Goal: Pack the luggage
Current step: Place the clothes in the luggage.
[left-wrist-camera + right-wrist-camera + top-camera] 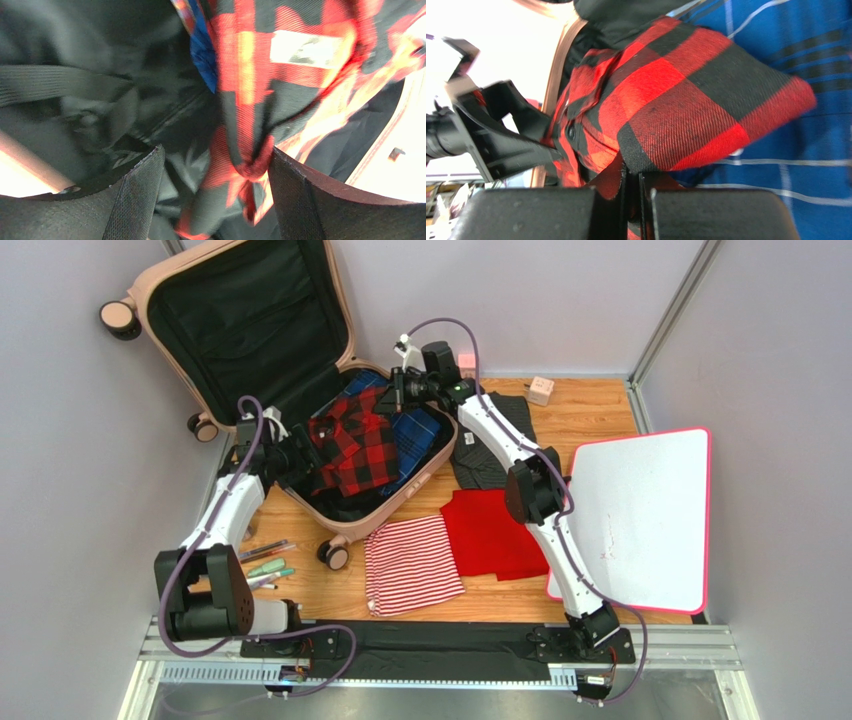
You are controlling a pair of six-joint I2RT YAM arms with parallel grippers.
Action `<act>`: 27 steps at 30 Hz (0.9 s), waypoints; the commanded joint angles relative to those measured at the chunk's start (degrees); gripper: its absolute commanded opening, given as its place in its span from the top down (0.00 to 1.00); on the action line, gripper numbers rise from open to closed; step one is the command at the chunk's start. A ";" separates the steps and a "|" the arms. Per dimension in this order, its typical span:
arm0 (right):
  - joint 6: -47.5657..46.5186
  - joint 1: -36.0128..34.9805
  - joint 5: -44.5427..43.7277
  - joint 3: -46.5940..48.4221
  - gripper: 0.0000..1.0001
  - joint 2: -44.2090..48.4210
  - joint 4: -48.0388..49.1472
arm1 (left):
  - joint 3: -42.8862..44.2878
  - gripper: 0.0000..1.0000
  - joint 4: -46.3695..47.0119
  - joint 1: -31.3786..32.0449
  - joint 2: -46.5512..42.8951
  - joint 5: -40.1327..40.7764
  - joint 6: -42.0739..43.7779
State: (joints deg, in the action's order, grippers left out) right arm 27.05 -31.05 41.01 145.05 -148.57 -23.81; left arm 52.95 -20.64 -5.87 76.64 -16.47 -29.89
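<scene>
Inside the luggage's lower half, the right gripper (633, 176) was clenched on a fold of the red plaid shirt (686, 110); the cloth ran straight into the thin gap between its fingers. Top view put this gripper (393, 392) at the far rim of the luggage (352, 528), on the shirt's far edge. The left gripper (216, 152) was released, jaws spread wide, with a bunched part of the shirt (250, 75) hanging between them, over the black lining. It (300, 455) sat at the left rim of the lower half. The shirt (360, 445) lay across a blue plaid garment (415, 435) in the lower half. The luggage lay open on the wooden table (600, 410) at far left, lid propped up against the wall, black lining showing.

- Right of the luggage: a dark grey garment (490, 445).
- Near side of the luggage, just beside its rim: a red-and-white striped cloth (412, 565) and a plain red cloth (495, 535).
- Well right of the luggage: a white board with pink rim (640, 520).
- Left of its near wheel: a few pens (265, 565).
</scene>
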 commanded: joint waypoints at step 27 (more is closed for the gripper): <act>-9.99 -0.59 -24.83 3.13 0.94 9.44 -5.37 | -1.27 0.69 13.44 10.78 12.39 -10.25 -9.57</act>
State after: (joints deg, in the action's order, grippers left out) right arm 19.00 -31.99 24.10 145.08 -143.83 -32.95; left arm 50.11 -7.57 3.07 87.70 -25.52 -38.54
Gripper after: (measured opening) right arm 0.073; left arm 0.359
